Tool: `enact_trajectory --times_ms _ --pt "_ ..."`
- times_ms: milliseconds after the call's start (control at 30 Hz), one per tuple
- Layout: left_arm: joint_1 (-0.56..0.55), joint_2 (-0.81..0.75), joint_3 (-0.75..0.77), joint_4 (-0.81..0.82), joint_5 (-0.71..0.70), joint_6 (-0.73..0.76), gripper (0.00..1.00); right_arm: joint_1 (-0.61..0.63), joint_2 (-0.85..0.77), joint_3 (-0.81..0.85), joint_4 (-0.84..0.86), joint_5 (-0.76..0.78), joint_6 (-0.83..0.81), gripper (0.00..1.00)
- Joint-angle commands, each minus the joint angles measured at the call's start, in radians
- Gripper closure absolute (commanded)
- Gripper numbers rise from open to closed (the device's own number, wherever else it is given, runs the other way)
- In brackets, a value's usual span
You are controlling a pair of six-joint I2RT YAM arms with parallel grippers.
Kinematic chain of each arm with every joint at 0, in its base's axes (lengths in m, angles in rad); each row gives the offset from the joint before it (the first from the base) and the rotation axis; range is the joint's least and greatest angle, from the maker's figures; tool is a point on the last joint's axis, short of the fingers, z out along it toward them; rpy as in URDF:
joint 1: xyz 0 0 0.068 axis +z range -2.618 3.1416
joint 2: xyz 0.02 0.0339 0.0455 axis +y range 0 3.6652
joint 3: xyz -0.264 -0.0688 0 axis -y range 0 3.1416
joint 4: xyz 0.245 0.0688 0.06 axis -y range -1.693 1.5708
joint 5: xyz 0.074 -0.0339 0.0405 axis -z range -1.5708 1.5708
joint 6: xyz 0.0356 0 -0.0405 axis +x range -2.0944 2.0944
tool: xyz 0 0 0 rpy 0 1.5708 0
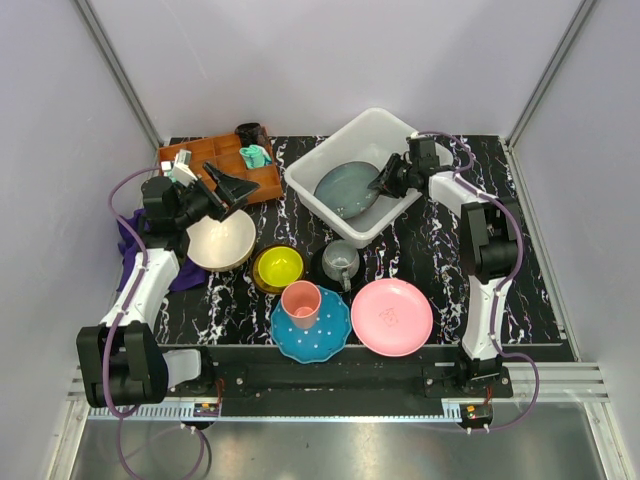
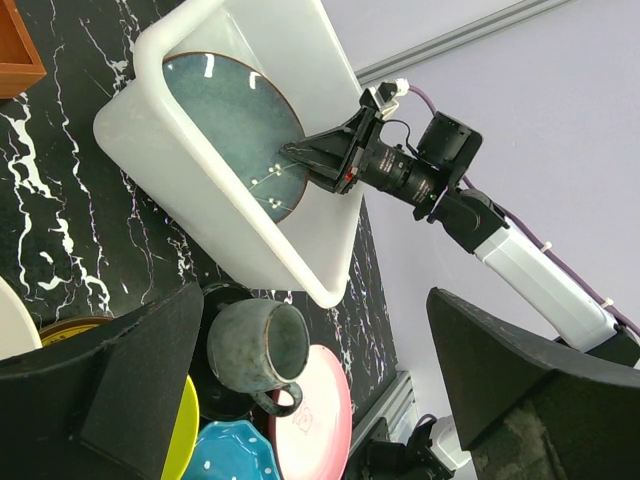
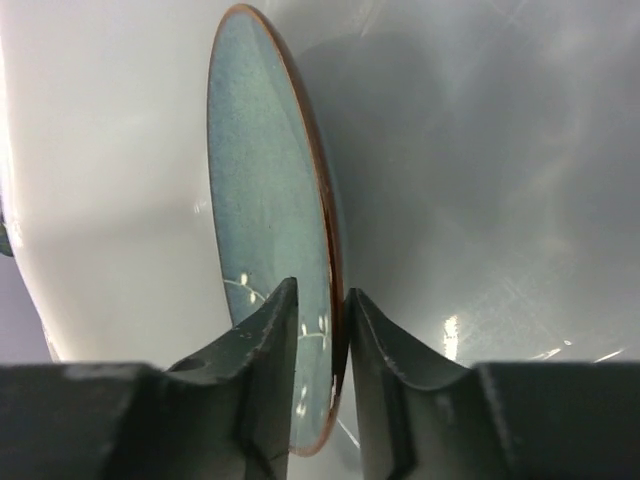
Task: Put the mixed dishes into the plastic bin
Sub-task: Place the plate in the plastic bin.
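One grey-blue plate (image 1: 345,192), apparently glazed ceramic: judged stiff, fairly heavy, slick and liable to chip. It is tilted on edge inside the plastic bin (image 1: 328,142). Right claw (image 3: 322,300) is letting go of its brown rim, the sensible hold. Left claw (image 1: 232,188) is spread wide and empty, left of the bin. On the counter (image 1: 440,260) in front of the bin: cream bowl (image 1: 220,242), yellow bowl (image 1: 278,267), grey mug (image 1: 342,260), pink cup (image 1: 300,300), dotted plate (image 1: 325,335), pink plate (image 1: 392,316). No brand or writing is legible.
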Motion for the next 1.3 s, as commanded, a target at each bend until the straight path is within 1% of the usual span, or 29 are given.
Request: enact_trajectory --times_ms 0,33,167,267,533,800,900,1067,1267 --pt "0.007 -0.022 -0.012 0.044 0.028 0.008 0.03 -0.006 -0.011 0.074 0.037 -0.027 0.009 0.61" --pt "0.007 -0.024 -0.013 0.045 0.030 0.008 0.03 -0.005 -0.011 0.076 0.032 -0.026 0.007 0.59" --pt "0.007 -0.022 -0.018 0.045 0.031 0.010 0.03 -0.006 -0.002 0.088 0.015 -0.024 0.002 0.43" --pt "0.007 -0.018 -0.018 0.047 0.033 0.010 0.03 -0.006 0.015 0.103 -0.003 -0.024 -0.002 0.37" --pt "0.012 -0.007 -0.023 0.053 0.039 0.010 0.03 -0.006 0.095 0.172 -0.058 -0.059 -0.014 0.33" --pt "0.017 0.007 -0.030 0.059 0.045 0.011 0.03 -0.006 0.139 0.188 -0.064 -0.053 -0.021 0.31" --pt "0.018 0.013 -0.030 0.064 0.047 0.013 0.03 -0.005 0.145 0.192 -0.072 -0.038 -0.028 0.29" --pt "0.018 0.019 -0.033 0.070 0.048 0.011 0.03 -0.006 0.154 0.211 -0.097 0.003 -0.054 0.20" --pt "0.020 0.021 -0.040 0.070 0.048 0.010 0.03 -0.008 0.145 0.231 -0.132 0.095 -0.097 0.14"
